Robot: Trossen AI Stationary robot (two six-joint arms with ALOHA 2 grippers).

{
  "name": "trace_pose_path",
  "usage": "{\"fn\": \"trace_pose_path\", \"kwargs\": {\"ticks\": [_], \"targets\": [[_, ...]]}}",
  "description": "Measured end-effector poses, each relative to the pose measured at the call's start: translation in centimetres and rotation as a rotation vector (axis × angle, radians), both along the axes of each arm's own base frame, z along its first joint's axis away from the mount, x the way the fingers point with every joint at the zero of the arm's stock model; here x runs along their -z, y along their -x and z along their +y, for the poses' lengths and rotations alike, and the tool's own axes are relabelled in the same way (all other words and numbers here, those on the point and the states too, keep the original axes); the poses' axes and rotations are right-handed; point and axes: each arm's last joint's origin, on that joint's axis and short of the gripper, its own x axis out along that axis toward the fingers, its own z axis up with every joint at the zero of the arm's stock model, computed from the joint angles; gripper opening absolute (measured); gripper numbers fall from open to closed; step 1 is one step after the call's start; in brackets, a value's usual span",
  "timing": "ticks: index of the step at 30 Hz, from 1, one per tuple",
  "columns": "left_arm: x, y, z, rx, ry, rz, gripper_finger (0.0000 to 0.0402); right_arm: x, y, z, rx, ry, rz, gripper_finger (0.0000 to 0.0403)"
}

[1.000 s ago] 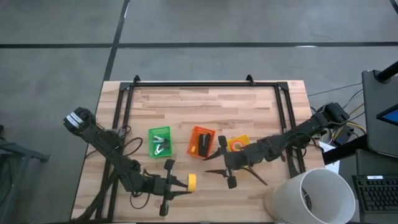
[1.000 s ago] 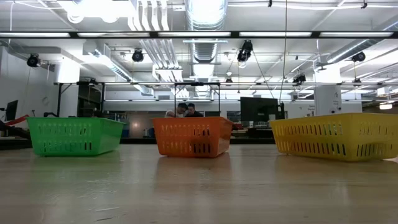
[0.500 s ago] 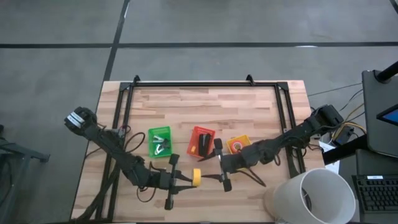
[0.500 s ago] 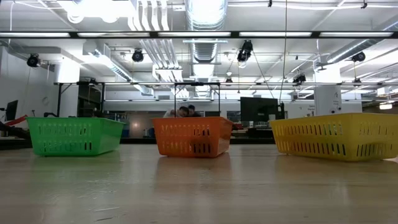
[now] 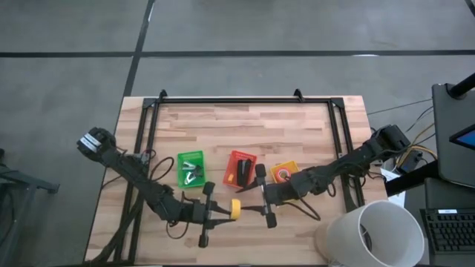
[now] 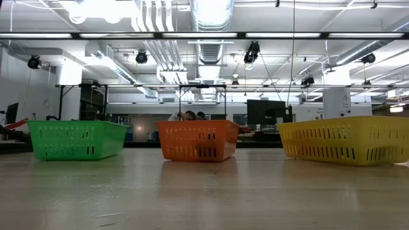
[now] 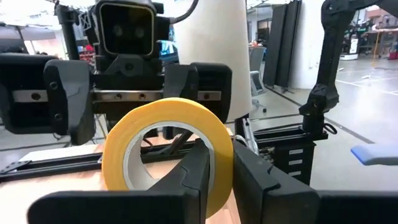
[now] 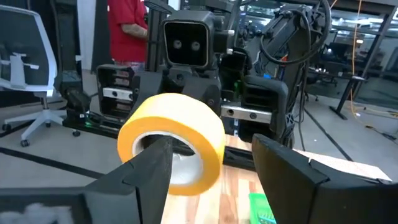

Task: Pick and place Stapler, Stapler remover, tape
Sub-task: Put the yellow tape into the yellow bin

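Two grippers meet near the table's front edge: your left gripper (image 5: 223, 214) pinches the yellow tape roll (image 5: 234, 210). Your right gripper (image 5: 251, 208) stands spread just short of that roll.

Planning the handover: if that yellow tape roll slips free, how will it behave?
The yellow tape roll is a round ring, so it would probably roll on landing. It looks stiff and light: the left gripper holds it by one wall. The right gripper is close to it, open.
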Motion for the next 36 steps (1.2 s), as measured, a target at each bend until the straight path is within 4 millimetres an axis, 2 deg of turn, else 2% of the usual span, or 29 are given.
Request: {"fn": "trace_pose_path", "kwargs": {"ticks": [6, 17, 21, 30, 36], "targets": [[0.0, -0.3, 0.3, 0.012, 0.015, 0.000, 0.0053, 1.3, -0.8, 0.4, 0.000, 0.006, 0.011, 0.0206], [0.2, -0.3, 0.3, 0.016, 0.018, 0.021, 0.0055, 1.0, -0.9, 0.4, 0.002, 0.017, -0.010, 0.0168], [0.4, -0.3, 0.4, 0.014, 0.017, 0.026, 0.0055, 1.1, -1.0, 0.3, 0.004, 0.023, 0.000, 0.0140], [1.1, -0.2, 0.6, 0.012, 0.045, 0.046, 0.0056, 1.5, -1.0, 0.2, 0.014, 0.068, 0.034, 0.0047], [1.2, -0.1, 0.6, 0.007, 0.048, 0.046, 0.0077, 1.6, -0.9, 0.2, 0.009, 0.064, 0.042, 0.0040]]}}
